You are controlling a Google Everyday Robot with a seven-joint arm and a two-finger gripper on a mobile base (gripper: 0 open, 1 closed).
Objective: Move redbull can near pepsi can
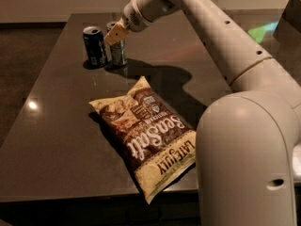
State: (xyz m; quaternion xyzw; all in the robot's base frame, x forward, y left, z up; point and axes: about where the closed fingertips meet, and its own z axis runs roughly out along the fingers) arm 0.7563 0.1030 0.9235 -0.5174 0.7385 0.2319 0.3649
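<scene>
The redbull can, slim and silver-grey, stands upright on the dark table at the back left, just right of the pepsi can, a wider dark blue can with a silver rim. A narrow gap shows between the two cans. My gripper reaches in from the upper right and is half open at the upper part of the redbull can, hiding much of its top.
A brown and cream Sea Salt chip bag lies flat in the middle of the table, nearer the front. My arm crosses above the table's right side. The table's front edge runs along the bottom.
</scene>
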